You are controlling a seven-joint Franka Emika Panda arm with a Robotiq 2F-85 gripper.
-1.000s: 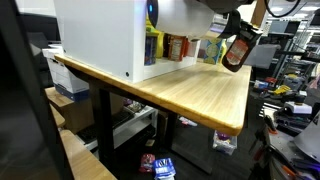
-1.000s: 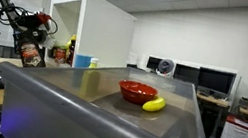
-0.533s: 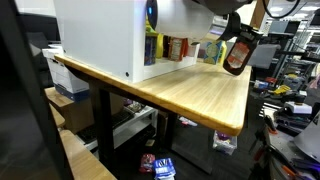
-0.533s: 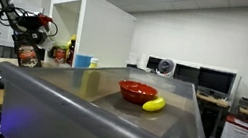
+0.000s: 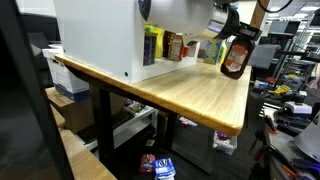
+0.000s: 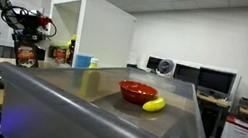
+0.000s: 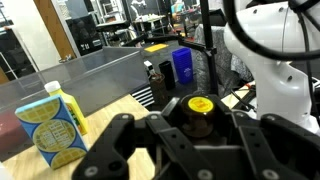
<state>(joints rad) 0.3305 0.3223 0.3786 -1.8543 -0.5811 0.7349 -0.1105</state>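
Dark bottle, yellow cap, upper right of frame: clamped between the gripper fingers, held in air near wooden table. Step, as judged: mid-carry; any set-down needs it upright.

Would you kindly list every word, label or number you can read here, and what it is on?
No text is legible.
Label of the bottle in the gripper: blurred.
Print on the yellow-and-blue carton: blurred.
Labels on the packages in the white cabinet: too small.

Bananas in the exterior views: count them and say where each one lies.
1: the banana lies beside the red bowl on the grey surface; the white cabinet may hide others.
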